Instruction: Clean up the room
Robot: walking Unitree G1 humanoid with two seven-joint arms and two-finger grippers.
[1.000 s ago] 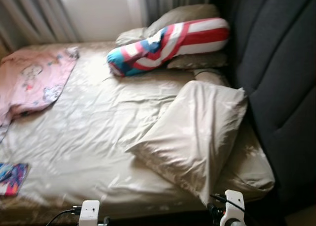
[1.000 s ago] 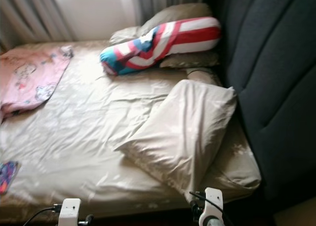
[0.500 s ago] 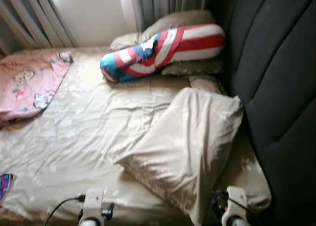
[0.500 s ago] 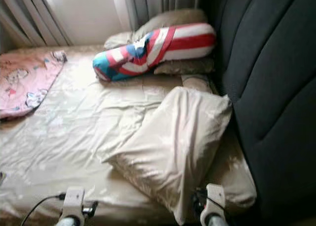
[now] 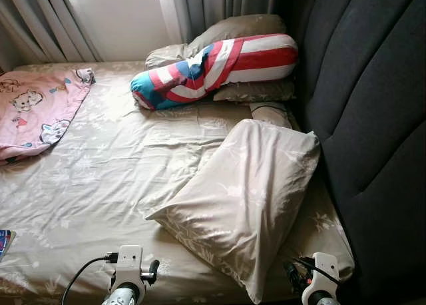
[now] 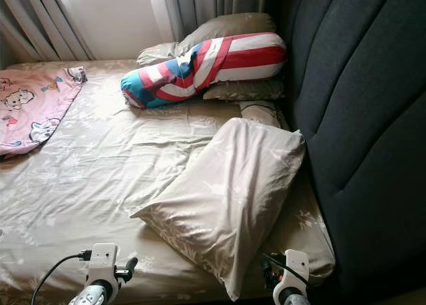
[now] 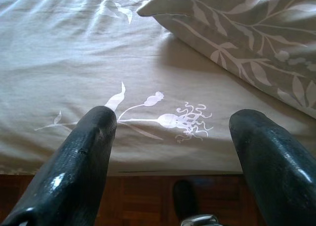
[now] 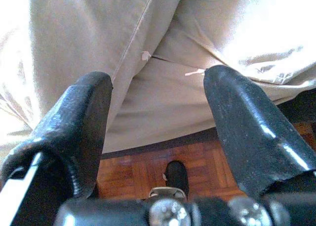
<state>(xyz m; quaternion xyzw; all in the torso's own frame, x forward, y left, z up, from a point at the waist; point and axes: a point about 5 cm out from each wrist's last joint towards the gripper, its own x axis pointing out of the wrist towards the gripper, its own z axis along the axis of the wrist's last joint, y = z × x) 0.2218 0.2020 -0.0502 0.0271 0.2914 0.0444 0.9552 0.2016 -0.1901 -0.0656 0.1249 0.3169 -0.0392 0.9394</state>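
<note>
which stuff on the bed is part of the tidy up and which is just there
Likely part of the tidying:
- beige pillow lying askew
- striped bolster across the head pillows
- pink blanket at the far edge
- left gripper and right gripper, both open

Just there:
- dark headboard
- curtains
- wooden floor

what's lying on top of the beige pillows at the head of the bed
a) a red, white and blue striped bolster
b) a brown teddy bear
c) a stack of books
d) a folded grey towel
a) the striped bolster in red, white and blue lies across the beige pillows by the dark headboard.
</note>
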